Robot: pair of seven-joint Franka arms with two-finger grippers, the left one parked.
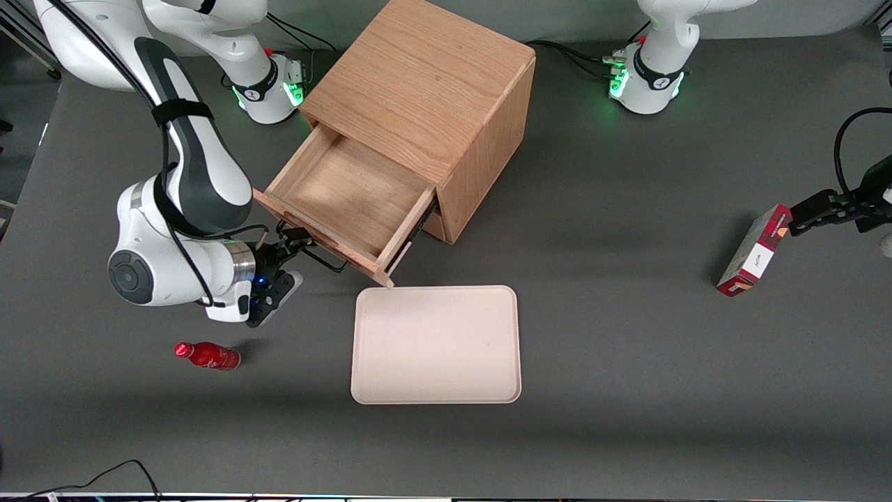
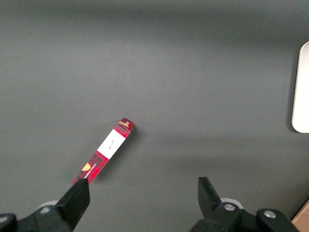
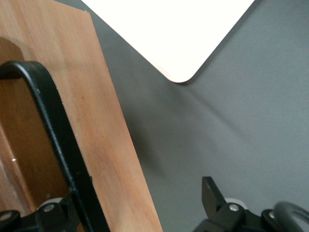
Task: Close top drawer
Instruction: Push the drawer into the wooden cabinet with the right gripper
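The top drawer (image 1: 348,192) of the light oak cabinet (image 1: 425,90) stands pulled far out and is empty. Its flat front (image 1: 317,244) faces the front camera at an angle, and its thin black wire handle (image 1: 326,262) sticks out from it. My right gripper (image 1: 294,256) is at the drawer front, at the end of the handle toward the working arm's side. In the right wrist view the gripper (image 3: 140,203) is open, with the handle (image 3: 53,135) and the edge of the drawer front (image 3: 104,125) between the jaws. One fingertip (image 3: 211,192) is over bare table; the other is hidden.
A beige tray (image 1: 435,344) lies on the table just nearer the front camera than the drawer, also showing in the right wrist view (image 3: 178,29). A red bottle (image 1: 207,355) lies near the working arm. A red box (image 1: 755,249) stands toward the parked arm's end.
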